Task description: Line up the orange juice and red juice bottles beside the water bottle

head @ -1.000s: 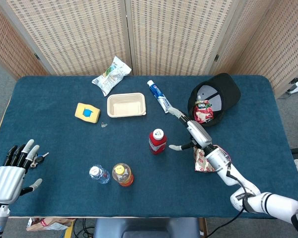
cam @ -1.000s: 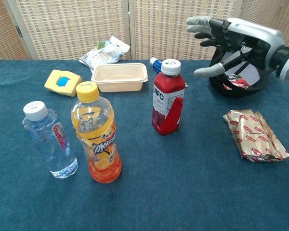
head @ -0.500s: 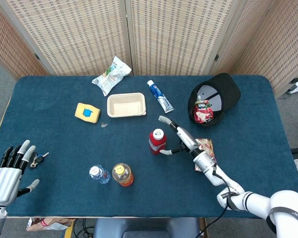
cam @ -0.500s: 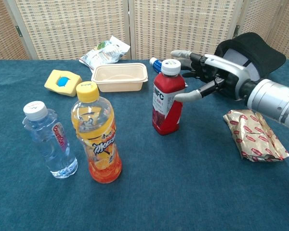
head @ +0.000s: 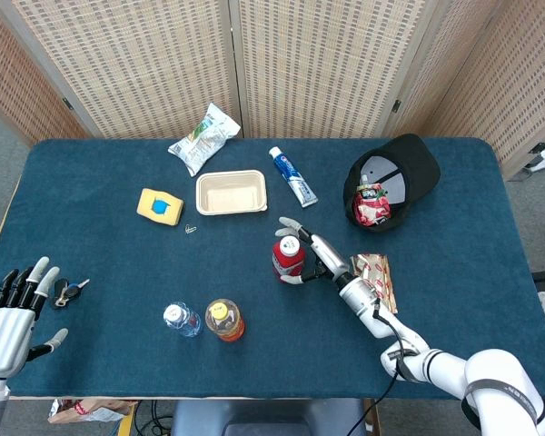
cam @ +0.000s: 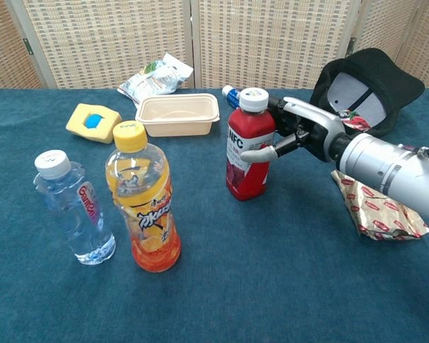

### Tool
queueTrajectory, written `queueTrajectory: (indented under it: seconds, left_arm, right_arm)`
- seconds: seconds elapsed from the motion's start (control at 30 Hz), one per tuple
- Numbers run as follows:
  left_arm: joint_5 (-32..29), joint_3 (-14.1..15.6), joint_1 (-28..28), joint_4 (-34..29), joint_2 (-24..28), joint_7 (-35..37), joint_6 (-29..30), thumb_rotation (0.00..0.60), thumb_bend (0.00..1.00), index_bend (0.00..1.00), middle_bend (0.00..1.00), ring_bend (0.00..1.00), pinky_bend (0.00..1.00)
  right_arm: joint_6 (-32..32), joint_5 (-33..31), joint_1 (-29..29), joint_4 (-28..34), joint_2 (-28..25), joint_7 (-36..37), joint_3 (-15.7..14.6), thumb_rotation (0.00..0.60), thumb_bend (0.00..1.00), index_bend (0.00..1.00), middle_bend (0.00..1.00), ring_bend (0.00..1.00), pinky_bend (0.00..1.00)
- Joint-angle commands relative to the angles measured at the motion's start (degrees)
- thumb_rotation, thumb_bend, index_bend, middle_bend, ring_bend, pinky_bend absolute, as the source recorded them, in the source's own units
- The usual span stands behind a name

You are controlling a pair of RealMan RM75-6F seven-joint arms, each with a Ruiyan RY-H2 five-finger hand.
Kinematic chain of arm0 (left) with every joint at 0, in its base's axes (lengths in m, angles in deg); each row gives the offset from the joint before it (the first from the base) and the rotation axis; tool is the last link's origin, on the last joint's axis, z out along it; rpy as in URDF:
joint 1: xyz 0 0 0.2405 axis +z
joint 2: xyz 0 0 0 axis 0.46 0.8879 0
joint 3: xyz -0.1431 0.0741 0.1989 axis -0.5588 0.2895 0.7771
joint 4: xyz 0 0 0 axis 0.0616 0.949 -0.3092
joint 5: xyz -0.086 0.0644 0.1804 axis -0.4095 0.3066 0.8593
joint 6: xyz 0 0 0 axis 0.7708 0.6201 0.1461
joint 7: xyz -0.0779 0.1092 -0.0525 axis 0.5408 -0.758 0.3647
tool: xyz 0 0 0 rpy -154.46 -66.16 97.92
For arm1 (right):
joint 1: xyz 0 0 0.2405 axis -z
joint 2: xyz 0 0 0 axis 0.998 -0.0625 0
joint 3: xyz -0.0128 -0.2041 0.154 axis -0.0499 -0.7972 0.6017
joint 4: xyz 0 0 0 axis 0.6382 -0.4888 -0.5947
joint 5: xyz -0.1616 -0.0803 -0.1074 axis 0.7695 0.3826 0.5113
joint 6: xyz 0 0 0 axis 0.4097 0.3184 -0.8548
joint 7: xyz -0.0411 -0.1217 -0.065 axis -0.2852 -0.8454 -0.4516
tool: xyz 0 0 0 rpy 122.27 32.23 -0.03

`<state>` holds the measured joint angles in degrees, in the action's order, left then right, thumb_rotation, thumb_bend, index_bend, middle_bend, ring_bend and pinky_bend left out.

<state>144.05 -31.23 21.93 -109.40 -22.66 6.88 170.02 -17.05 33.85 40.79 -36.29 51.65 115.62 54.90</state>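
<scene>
The red juice bottle [head: 288, 259] [cam: 249, 150] stands upright mid-table. My right hand [head: 320, 259] [cam: 300, 132] reaches it from the right: the thumb touches its near side and the other fingers pass behind its shoulder, spread wider than the bottle. The orange juice bottle [head: 224, 320] [cam: 144, 200] stands near the front edge, right beside the water bottle [head: 179, 319] [cam: 71, 207] on that bottle's right. My left hand [head: 9, 313] hangs at the table's front left corner, fingers apart and holding nothing.
A foil snack packet [head: 377, 277] [cam: 375, 200] lies under my right forearm. A black cap [head: 395, 177] [cam: 365, 82] sits at the back right. A beige tray [head: 231, 192] [cam: 177, 114], yellow sponge [head: 159, 206], toothpaste tube [head: 292, 176] and snack bag [head: 203, 137] lie behind. Keys [head: 68, 292] lie by my left hand.
My right hand has come down and leftward from above the foil packet to the red juice bottle, its fingers now around it. My left hand has drifted slightly to the left. The bottles have not moved.
</scene>
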Motion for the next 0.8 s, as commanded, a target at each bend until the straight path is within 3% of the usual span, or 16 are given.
queueTrajectory:
  seconds: [0.03, 0.23, 0.37, 0.53, 0.8]
  left_arm:
    - [0.00, -0.03, 0.04, 0.05, 0.04, 0.05, 0.07, 0.600, 0.13, 0.06, 0.00, 0.01, 0.00]
    - [0.17, 0.02, 0.26, 0.31, -0.03, 0.37, 0.40, 0.600, 0.13, 0.06, 0.00, 0.01, 0.00]
    - [0.05, -0.13, 0.25, 0.51, 0.02, 0.56, 0.39, 0.600, 0.13, 0.06, 0.00, 0.01, 0.00]
    - [0.47, -0.16, 0.07, 0.64, -0.18, 0.70, 0.33, 0.600, 0.13, 0.06, 0.00, 0.01, 0.00]
    - [0.77, -0.31, -0.16, 0.04, 0.02, 0.24, 0.27, 0.600, 0.13, 0.06, 0.00, 0.01, 0.00]
  right_arm:
    - [0.65, -0.12, -0.47, -1.31, 1.09, 0.62, 0.22, 0.600, 0.15, 0.23, 0.28, 0.15, 0.17]
    - [0.35, -0.72, -0.53, -3.14, 2.65, 0.49, 1.03, 0.600, 0.33, 0.49, 0.42, 0.27, 0.26]
    - [-0.88, -0.05, -0.12, -1.87, 1.55, 0.47, 0.84, 0.600, 0.40, 0.59, 0.48, 0.34, 0.32]
    - [-3.61, 1.75, 1.19, 3.16, -1.65, 1.00, -0.30, 0.600, 0.41, 0.63, 0.51, 0.37, 0.36]
    - [-7.41, 6.42, 3.61, 13.05, -7.74, -0.21, -4.89, 0.600, 0.41, 0.63, 0.51, 0.39, 0.37]
